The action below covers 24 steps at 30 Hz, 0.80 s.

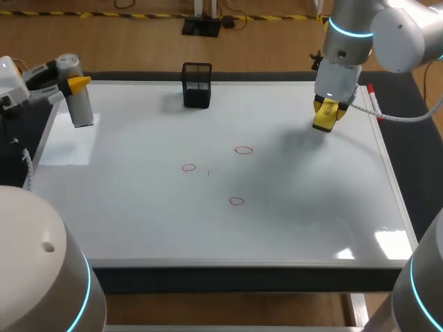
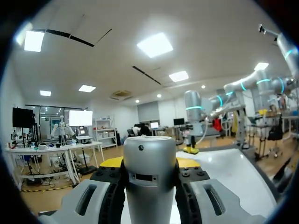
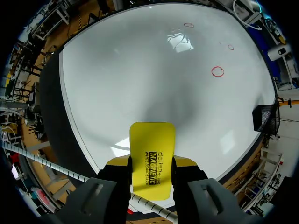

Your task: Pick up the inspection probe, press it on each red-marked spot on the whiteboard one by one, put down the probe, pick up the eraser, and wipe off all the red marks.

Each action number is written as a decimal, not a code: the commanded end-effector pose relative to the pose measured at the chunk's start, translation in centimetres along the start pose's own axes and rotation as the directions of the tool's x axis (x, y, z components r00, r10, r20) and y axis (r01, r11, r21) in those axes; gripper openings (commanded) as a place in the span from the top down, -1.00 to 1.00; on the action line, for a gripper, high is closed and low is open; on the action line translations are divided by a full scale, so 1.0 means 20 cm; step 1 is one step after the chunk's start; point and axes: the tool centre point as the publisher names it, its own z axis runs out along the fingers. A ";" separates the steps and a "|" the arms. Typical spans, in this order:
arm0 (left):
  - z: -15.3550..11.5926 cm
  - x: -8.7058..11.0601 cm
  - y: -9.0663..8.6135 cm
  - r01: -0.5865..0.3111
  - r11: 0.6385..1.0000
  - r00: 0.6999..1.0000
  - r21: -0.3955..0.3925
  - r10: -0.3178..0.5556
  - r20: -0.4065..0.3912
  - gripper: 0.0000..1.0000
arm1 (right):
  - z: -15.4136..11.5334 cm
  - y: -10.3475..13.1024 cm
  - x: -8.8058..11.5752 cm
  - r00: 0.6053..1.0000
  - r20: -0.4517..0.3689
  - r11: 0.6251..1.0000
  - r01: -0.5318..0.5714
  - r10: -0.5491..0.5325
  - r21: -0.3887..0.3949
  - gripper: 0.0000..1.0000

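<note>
My left gripper (image 1: 77, 84) is shut on the grey cylindrical inspection probe (image 1: 82, 107), held above the whiteboard's (image 1: 138, 207) far left corner. In the left wrist view the probe (image 2: 149, 196) fills the space between the fingers of the left gripper (image 2: 149, 163). My right gripper (image 1: 325, 114) is shut on the yellow eraser (image 1: 324, 122), hanging over the board's far right part. The right wrist view shows the eraser (image 3: 152, 140) clamped in the right gripper (image 3: 153, 161). Three red circles (image 1: 243, 150) (image 1: 189, 167) (image 1: 237, 201) are drawn mid-board; the nearest to the eraser is one red circle (image 3: 217, 71).
A black mesh holder (image 1: 196, 85) stands at the board's far edge, also seen as the holder (image 3: 264, 116) from the right wrist. A red-capped pen (image 1: 372, 100) lies along the board's right rim, behind the right gripper.
</note>
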 end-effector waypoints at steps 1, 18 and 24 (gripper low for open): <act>0.00 0.00 -0.01 -0.001 1.000 1.000 -0.001 0.001 0.001 1.00 | -0.01 0.01 -0.01 1.000 -0.002 1.000 0.006 -0.006 0.004 1.00; 0.00 0.00 -0.01 -0.001 1.000 1.000 -0.001 0.001 0.001 1.00 | -0.02 0.49 -0.43 0.983 -0.049 0.984 0.177 -0.175 0.029 1.00; 0.00 0.00 -0.01 -0.001 1.000 1.000 -0.001 0.001 0.001 1.00 | -0.03 0.67 -0.58 0.967 -0.037 0.966 0.255 -0.253 0.035 1.00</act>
